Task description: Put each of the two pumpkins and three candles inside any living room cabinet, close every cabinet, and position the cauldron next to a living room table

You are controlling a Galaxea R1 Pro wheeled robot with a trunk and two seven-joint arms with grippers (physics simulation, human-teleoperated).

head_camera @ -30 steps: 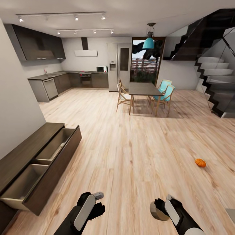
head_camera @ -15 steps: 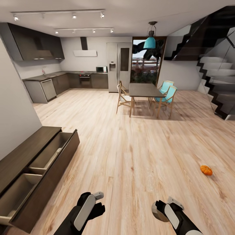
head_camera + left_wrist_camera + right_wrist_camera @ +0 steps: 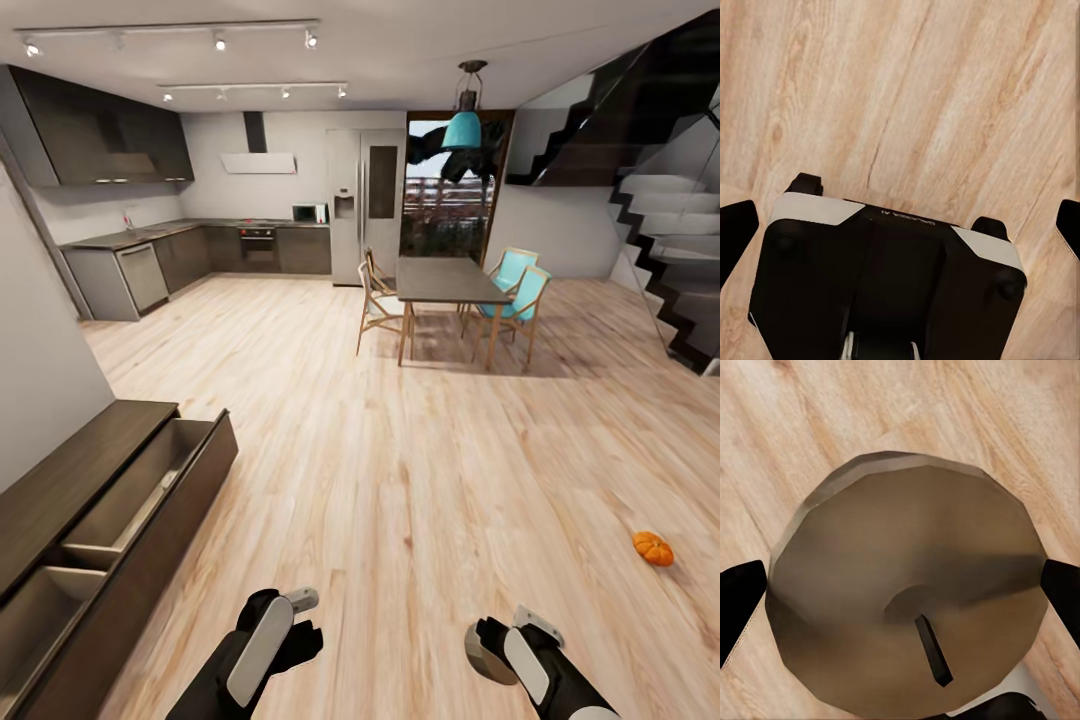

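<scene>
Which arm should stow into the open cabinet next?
Right. The right gripper already holds a candle between its fingers; the left gripper is empty. The cabinet stands open on the robot's left, though, so it probably must turn.

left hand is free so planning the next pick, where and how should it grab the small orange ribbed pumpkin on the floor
Grip the small orange ribbed pumpkin across its widest middle, coming straight down from above. It sits squat and low on the pale wood floor with open space around it, so fingers can likely straddle it; its stem is too small to judge.

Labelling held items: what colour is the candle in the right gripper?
Grey-beige candle with a dark wick, best in the right wrist view.
</scene>
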